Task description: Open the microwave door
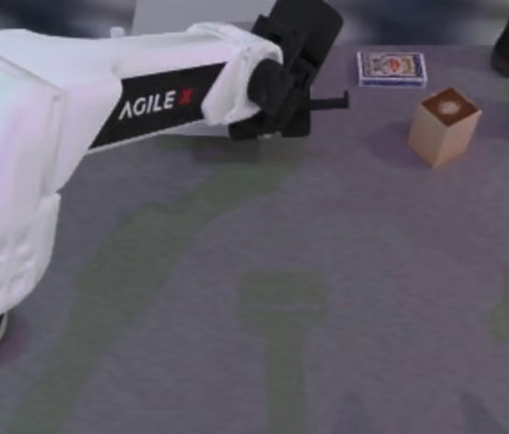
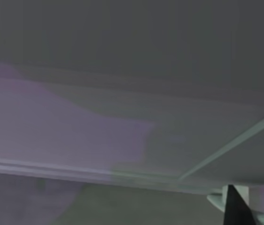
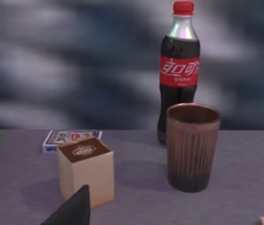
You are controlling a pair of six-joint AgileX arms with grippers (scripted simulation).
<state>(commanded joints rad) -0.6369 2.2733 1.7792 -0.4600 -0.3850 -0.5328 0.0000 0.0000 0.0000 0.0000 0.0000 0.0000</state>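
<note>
Here the microwave (image 1: pixel 191 18) is seen at the table's (image 1: pixel 326 298) far edge, mostly hidden under the left gripper (image 1: pixel 331 99); finger state cannot be told. The microwave door (image 2: pixel 132 93), probably rigid and hinged, is judged best pulled by its handle.
</note>
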